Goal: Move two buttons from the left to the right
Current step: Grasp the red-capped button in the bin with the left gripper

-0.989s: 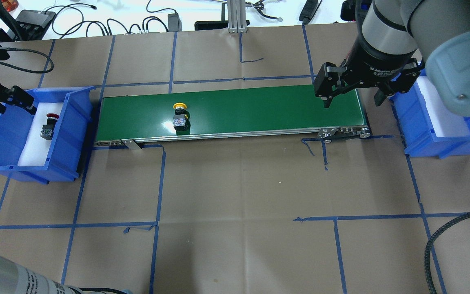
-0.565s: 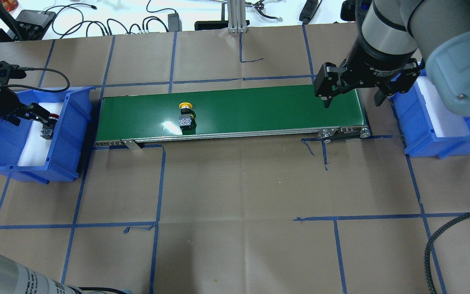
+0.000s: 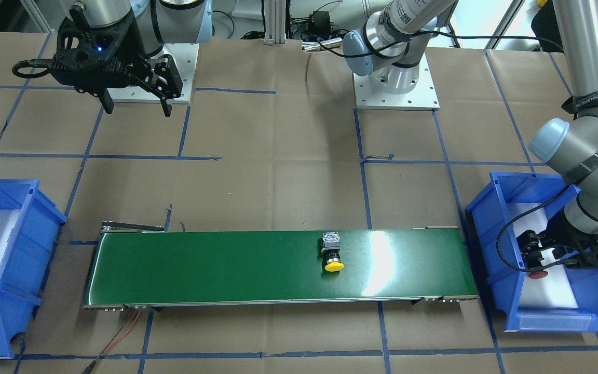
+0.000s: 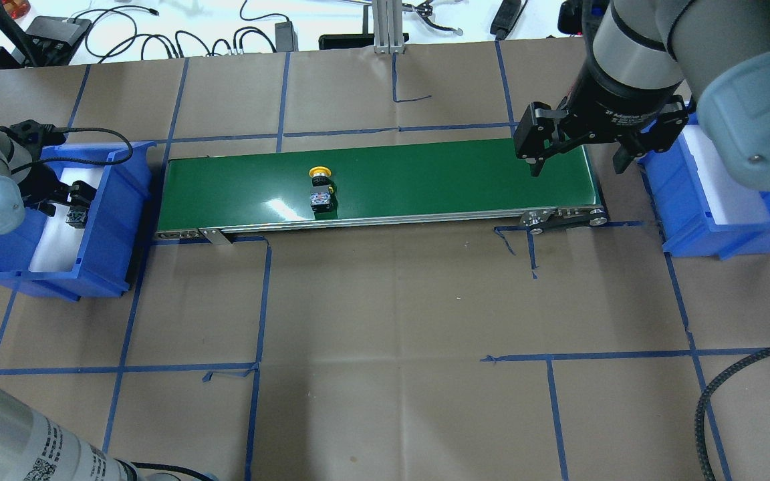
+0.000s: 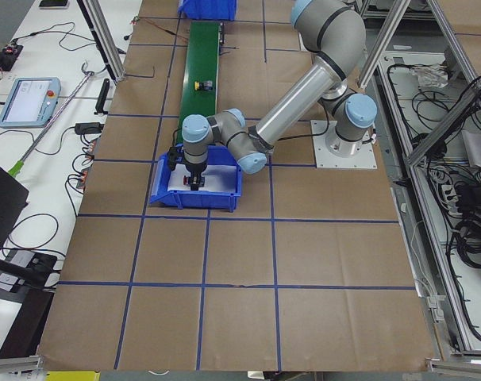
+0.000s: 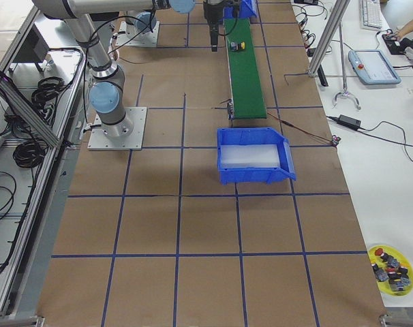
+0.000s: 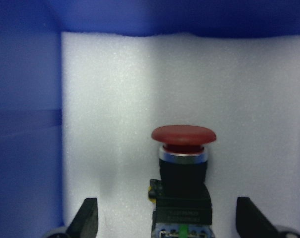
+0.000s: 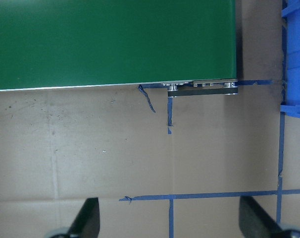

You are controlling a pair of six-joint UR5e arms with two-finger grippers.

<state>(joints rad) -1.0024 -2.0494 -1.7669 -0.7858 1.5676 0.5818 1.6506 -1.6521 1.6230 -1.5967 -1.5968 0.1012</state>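
The red button (image 7: 183,148) lies on white foam in the left blue bin (image 4: 111,267); its red cap shows in the front view (image 3: 538,274). My left gripper (image 7: 170,220) is open, low in the bin, with one finger on each side of the button's black body, apart from it. It also shows in the overhead view (image 4: 67,200). The yellow button (image 4: 320,190) lies on its side on the green conveyor belt (image 4: 425,180), left of the middle. My right gripper (image 4: 579,166) is open and empty, above the brown paper in front of the belt's right end.
The right blue bin (image 4: 692,227) with white foam stands past the belt's right end, beside my right gripper. Brown paper with blue tape lines covers the table (image 4: 392,321). A black cable (image 4: 726,387) lies at the front right.
My left gripper has moved right and down into the bin and now straddles the red button. The yellow button has ridden the belt to the right. The right arm has not moved.
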